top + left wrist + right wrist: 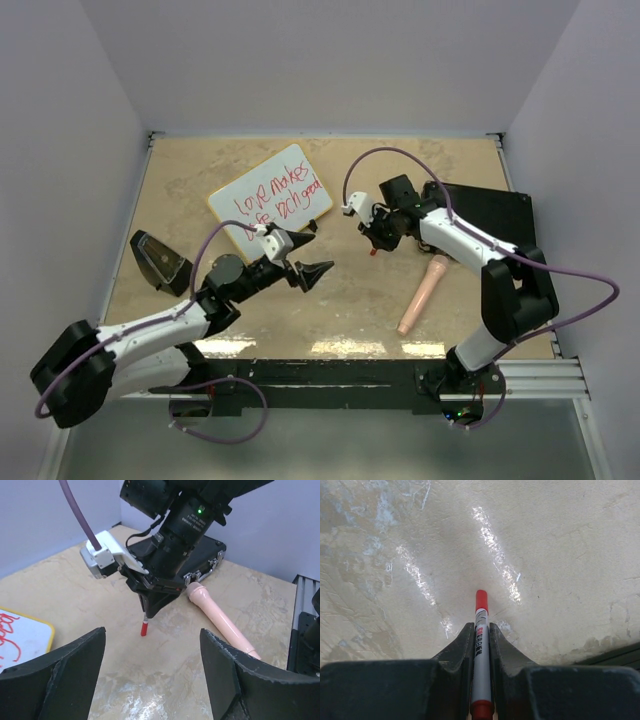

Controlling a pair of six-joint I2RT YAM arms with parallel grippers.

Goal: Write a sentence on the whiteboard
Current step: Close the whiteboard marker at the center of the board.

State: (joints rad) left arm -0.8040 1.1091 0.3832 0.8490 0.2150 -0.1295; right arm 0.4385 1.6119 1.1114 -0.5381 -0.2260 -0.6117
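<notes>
The left arm stretches low from 7 o'clock toward 2 o'clock, and its pincer (303,258) has the fingers spread wide. The right arm bends at the elbow toward 10 o'clock; its pincer (374,243) points down, clamped on a red marker (481,611).

Skewed whiteboard (270,197) lies flat on the tan table (350,310), left of middle, with the sentence (280,198) in red across two lines, top line "Love makes". Just beside its near edge is the left gripper (305,262), fingers (318,273) spread, empty. To the board's right, the right gripper (376,238) pinches a marker (372,252), red tip down. Black case (495,215) far right, pink rod (424,292) near it, black wedge-shaped object (160,260) at left.
</notes>
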